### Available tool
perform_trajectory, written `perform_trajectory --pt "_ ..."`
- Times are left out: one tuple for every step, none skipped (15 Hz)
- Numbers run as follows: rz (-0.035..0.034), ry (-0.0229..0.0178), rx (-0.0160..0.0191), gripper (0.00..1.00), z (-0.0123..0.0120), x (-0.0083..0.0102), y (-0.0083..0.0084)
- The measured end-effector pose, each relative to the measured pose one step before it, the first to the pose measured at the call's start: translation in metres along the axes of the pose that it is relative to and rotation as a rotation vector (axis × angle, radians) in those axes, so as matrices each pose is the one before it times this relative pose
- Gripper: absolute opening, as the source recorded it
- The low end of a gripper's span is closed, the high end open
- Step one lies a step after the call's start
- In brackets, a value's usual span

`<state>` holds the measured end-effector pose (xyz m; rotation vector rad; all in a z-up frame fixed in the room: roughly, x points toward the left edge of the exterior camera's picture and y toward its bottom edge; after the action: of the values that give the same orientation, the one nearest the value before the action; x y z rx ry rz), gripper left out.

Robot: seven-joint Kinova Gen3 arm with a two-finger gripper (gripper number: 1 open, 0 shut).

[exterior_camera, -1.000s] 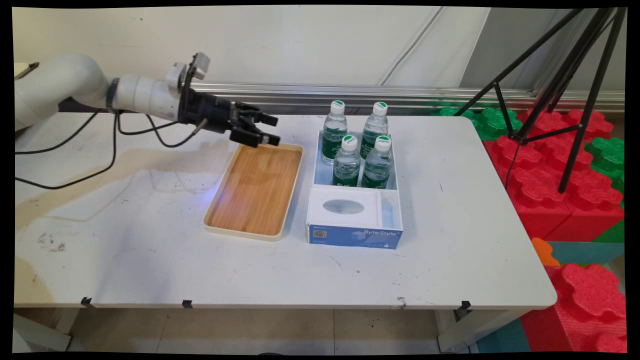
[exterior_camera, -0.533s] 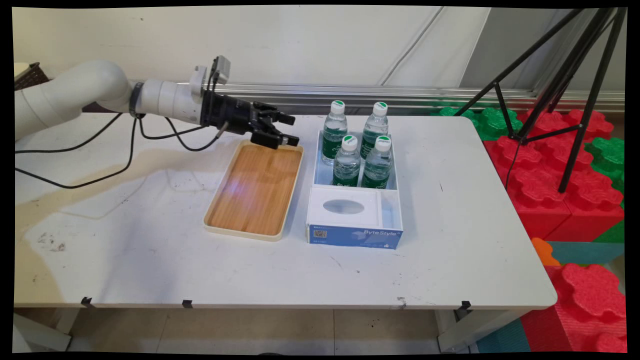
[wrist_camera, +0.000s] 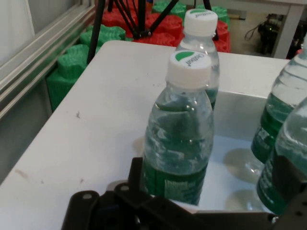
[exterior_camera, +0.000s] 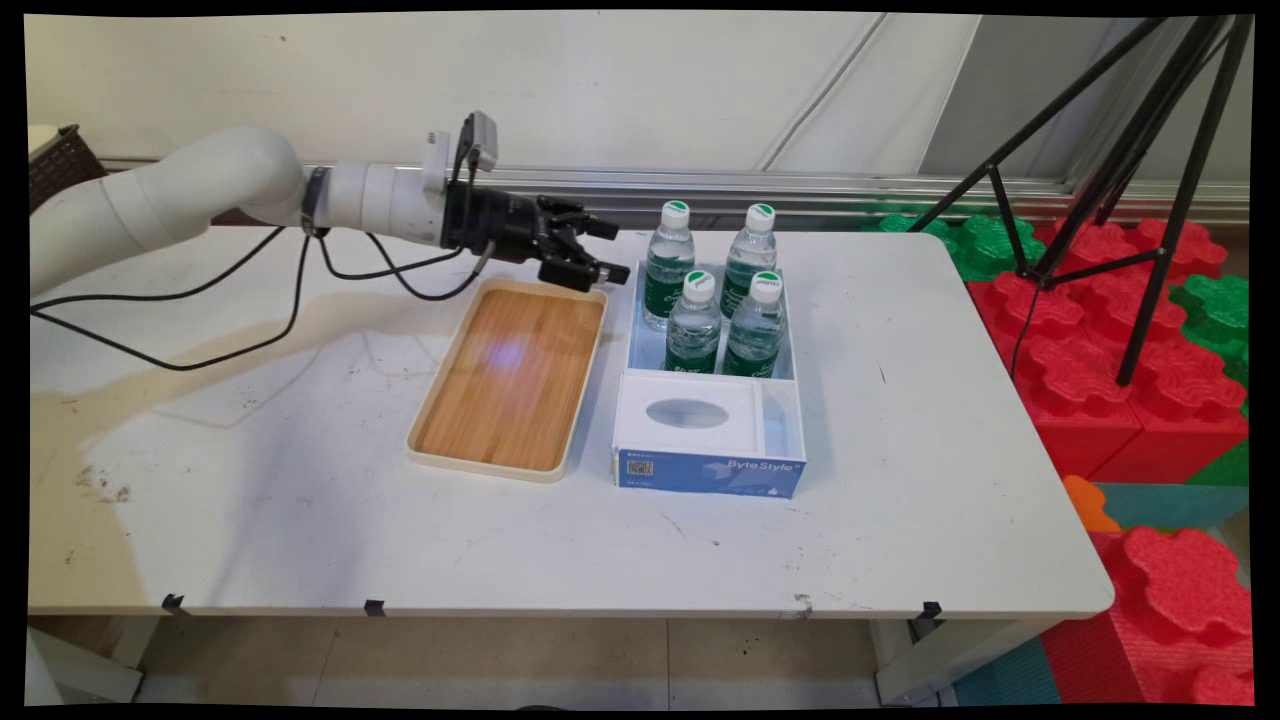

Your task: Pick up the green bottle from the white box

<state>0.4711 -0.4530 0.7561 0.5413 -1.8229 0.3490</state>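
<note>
So the black two-finger gripper (exterior_camera: 608, 251) is hanging level over the far end of the table (exterior_camera: 300, 520), its fingers spread wide with nothing between them. It's sitting just at 9 o'clock of the far-left water bottle (exterior_camera: 668, 265), close but not touching as far as I can see. In the hand view that same bottle (wrist_camera: 180, 139) is filling the middle: clear ribbed plastic, green wrap label, white screw cap with a green patch on top.

Four of these bottles are standing upright in a two-by-two block inside the far compartment of a white open-top box (exterior_camera: 790, 345) with thin straight walls. The near-left one (exterior_camera: 694, 323) and the near-right one (exterior_camera: 755, 325) are sitting right in front of the back pair, and the far-right bottle (exterior_camera: 750, 250) is just beside the far-left one.

The box's near compartment is holding a white tissue insert with an oval slot (exterior_camera: 686, 413), and its front face is glossy blue, lettered ByteStyle.

At 9 o'clock of the box, a rectangular tray (exterior_camera: 510, 375) with rounded corners, cream rim and wood-grain floor, is lying flat, with the gripper above its far right corner.
</note>
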Motion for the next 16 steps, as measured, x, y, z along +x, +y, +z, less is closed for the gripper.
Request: perform_trajectory --pt "0.00243 0.00311 0.00179 1.00 0.00399 0.00048 -0.00073" --pt "0.00202 0.00265 0.00216 1.00 0.00402 0.00009 -0.00048" --pt "0.00147 0.00192 0.00111 1.00 0.00351 -0.00003 -0.00022" --pt "0.00099 0.00201 0.00121 1.00 0.00396 -0.00020 -0.00001" --pt "0.00057 0.00150 0.00058 1.00 0.00422 -0.00038 0.00011" --pt "0.00014 0.00094 0.00062 1.00 0.00225 -0.00026 0.00007" --pt "-0.00011 0.00118 0.00093 1.00 0.00335 -0.00055 0.00013" --pt "0.00005 0.00076 0.00056 1.00 0.00218 -0.00032 0.00002" --pt "0.00042 0.00131 0.00055 1.00 0.00360 -0.00036 -0.00020" --pt "0.00063 0.00139 0.00112 1.00 0.00376 -0.00055 -0.00027" --pt "0.00149 0.00129 0.00154 1.00 0.00340 -0.00052 -0.00051" --pt "0.00161 0.00135 0.00164 1.00 0.00287 -0.00031 -0.00070" --pt "0.00107 0.00069 0.00089 1.00 0.00189 -0.00025 -0.00047" --pt "0.00278 0.00085 0.00180 1.00 0.00276 -0.00029 -0.00099" --pt "0.00279 0.00068 0.00237 1.00 0.00287 -0.00039 -0.00124" --pt "0.00349 0.00054 0.00240 1.00 0.00270 -0.00038 -0.00132"
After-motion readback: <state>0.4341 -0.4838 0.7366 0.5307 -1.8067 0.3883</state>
